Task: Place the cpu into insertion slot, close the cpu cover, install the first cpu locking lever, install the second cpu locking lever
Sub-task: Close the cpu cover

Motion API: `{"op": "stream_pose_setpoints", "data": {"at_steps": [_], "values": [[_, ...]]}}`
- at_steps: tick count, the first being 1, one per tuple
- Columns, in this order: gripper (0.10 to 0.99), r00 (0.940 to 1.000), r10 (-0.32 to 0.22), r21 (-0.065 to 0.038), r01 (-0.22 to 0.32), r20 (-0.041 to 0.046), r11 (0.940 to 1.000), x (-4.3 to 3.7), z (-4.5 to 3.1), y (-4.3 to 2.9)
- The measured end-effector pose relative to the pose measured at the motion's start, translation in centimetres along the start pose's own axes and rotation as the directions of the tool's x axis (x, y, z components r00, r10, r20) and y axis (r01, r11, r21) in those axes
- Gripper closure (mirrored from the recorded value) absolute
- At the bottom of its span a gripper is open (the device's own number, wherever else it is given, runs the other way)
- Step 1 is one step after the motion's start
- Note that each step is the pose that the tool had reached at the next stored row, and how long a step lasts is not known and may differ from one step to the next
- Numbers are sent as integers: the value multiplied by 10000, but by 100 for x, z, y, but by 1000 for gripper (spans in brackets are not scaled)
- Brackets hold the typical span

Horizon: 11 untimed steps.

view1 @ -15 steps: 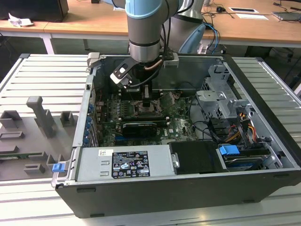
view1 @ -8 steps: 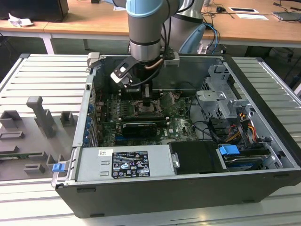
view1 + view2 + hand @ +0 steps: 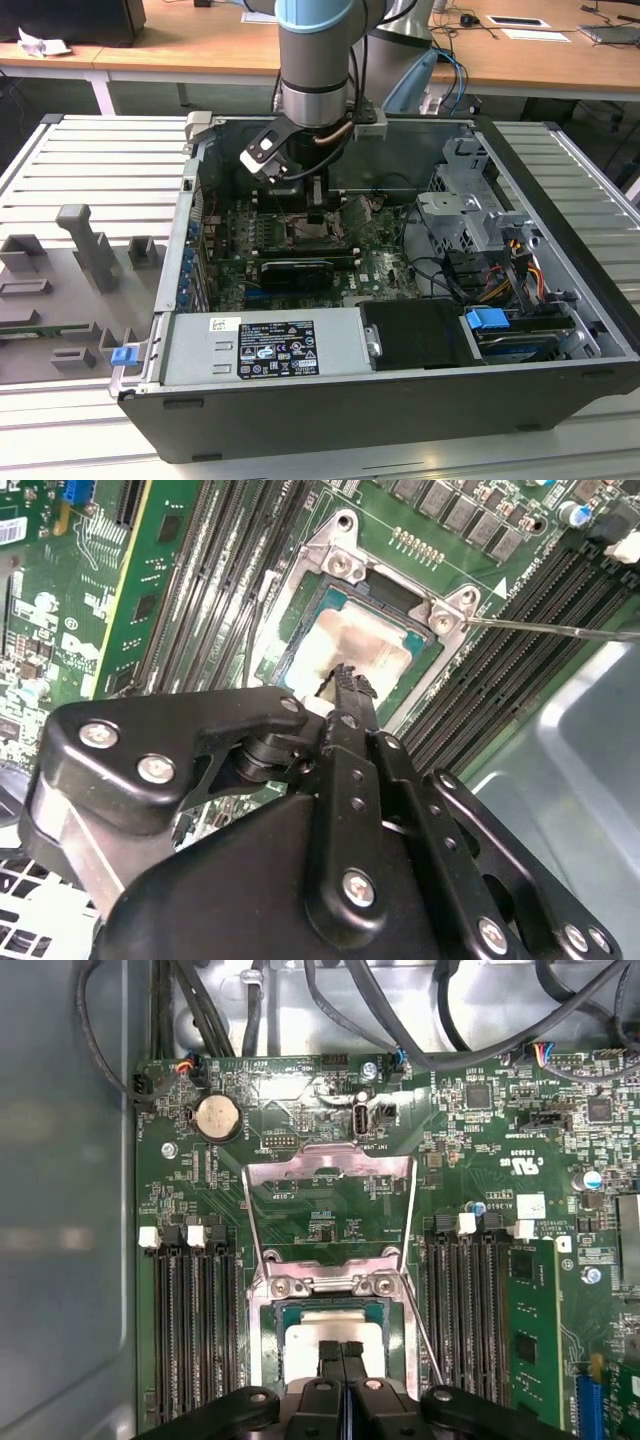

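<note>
A robotics lab or electronics workshop. An open desktop computer case [image 3: 330, 425] lies on a ribbed metal counter [image 3: 100, 160], its green motherboard [image 3: 380, 265] exposed. A blue-and-silver robot arm [image 3: 315, 60] reaches down into the case. Beside the case stand grey moulded fixtures [image 3: 95, 250]. Behind it, wood-topped counters [image 3: 190, 45] carry papers [image 3: 535, 34].

Green circuit board [image 3: 480, 1130], pale grey cpu [image 3: 310, 1335], silver cpu cover [image 3: 330, 1163], black pincer [image 3: 342, 1352], black memory slots [image 3: 190, 1340]

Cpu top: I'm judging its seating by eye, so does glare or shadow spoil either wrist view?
Second wrist view: the cpu gleams patchily, partly behind the gripper. First wrist view: evenly lit, no hard shadow; soft glare on the case wall.
</note>
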State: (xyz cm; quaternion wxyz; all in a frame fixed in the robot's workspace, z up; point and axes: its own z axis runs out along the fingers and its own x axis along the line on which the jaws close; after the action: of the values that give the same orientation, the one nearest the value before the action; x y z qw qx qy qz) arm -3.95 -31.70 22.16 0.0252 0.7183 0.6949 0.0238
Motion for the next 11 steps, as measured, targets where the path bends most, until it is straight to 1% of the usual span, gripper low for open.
{"op": "stream_pose_setpoints", "data": {"at_steps": [6, 11], "values": [[980, 10000, -2, 23, 2, 16, 10000, 6, -129, 9], [980, 10000, -3, 31, 3, 21, 10000, 9, -194, 13]]}}
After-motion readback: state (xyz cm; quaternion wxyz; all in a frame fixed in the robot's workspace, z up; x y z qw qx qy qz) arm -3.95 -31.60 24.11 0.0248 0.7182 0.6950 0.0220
